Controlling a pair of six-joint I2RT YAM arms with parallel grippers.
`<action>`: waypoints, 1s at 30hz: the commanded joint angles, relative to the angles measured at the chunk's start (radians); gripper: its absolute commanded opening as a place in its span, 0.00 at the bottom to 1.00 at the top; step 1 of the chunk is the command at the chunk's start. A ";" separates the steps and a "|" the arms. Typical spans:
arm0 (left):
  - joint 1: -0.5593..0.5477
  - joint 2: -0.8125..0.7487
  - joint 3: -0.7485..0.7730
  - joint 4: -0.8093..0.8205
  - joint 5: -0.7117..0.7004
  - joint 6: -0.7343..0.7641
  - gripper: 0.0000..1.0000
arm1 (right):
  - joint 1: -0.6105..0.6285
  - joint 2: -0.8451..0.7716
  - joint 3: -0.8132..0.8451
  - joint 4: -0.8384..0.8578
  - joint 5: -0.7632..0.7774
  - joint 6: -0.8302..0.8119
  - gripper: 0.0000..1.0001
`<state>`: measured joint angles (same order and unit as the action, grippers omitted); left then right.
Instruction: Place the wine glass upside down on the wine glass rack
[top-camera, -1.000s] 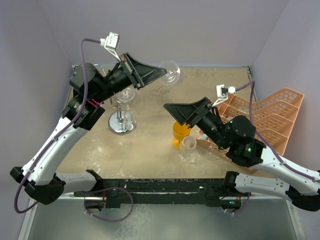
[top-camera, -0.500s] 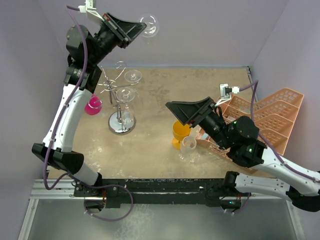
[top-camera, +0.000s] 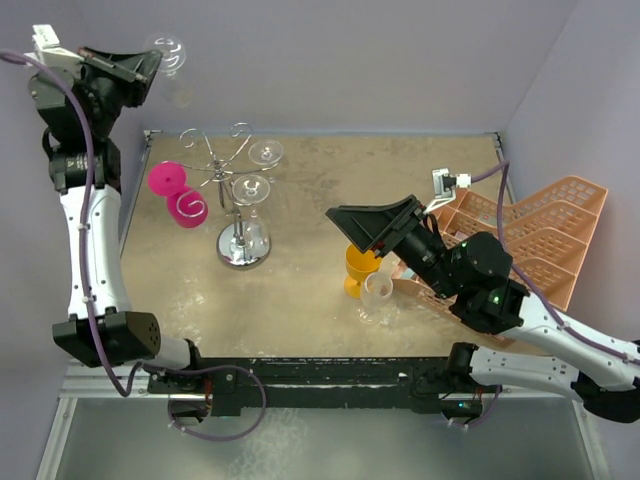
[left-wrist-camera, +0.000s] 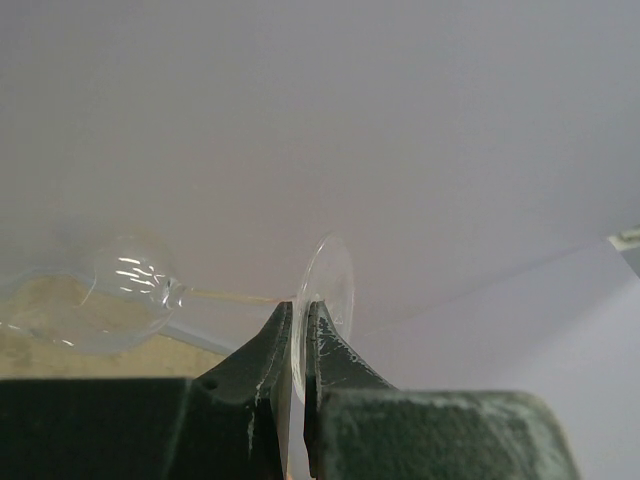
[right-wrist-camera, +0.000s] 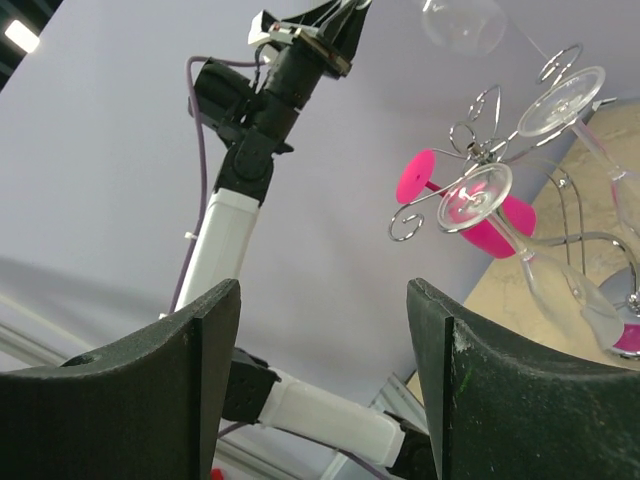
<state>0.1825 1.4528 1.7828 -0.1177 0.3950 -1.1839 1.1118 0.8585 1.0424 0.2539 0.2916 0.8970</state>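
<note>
**A:** Two arms on this rig. Which one has the wine glass?

**B:** The left. The left fingers are pressed almost together, pinching the edge of its round foot. The glass hangs upside down from them, with the stem roughly upright and the bowl lowest.

**A:** Where does that put it?

**B:** High over the far left corner of the table, in front of the back wall. It is above the wine glass rack and well apart from it.

**A:** What is on the rack?

**B:** A pink glass hangs tilted on its left side. Two clear glasses hang by their feet from the scroll arms, nearer the post. The round chrome base stands on the table.

**A:** And the right arm?

**B:** The right fingers are spread wide with nothing between them. In the top view they sit over an orange glass, which stands upright just beside a small clear cup. A peach crate lies behind that arm, at the table's right edge.
</note>
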 joint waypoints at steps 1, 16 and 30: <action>0.098 -0.111 -0.054 -0.036 -0.039 0.067 0.00 | 0.003 0.006 -0.001 0.064 -0.026 -0.006 0.69; 0.181 -0.330 -0.352 -0.303 -0.123 0.220 0.00 | 0.003 0.018 -0.037 0.042 -0.041 0.057 0.68; 0.124 -0.357 -0.445 -0.255 -0.019 0.169 0.00 | 0.003 0.020 -0.059 0.026 -0.029 0.087 0.67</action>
<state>0.3298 1.1023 1.3415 -0.4755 0.3191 -1.0107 1.1118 0.8841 0.9905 0.2451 0.2592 0.9710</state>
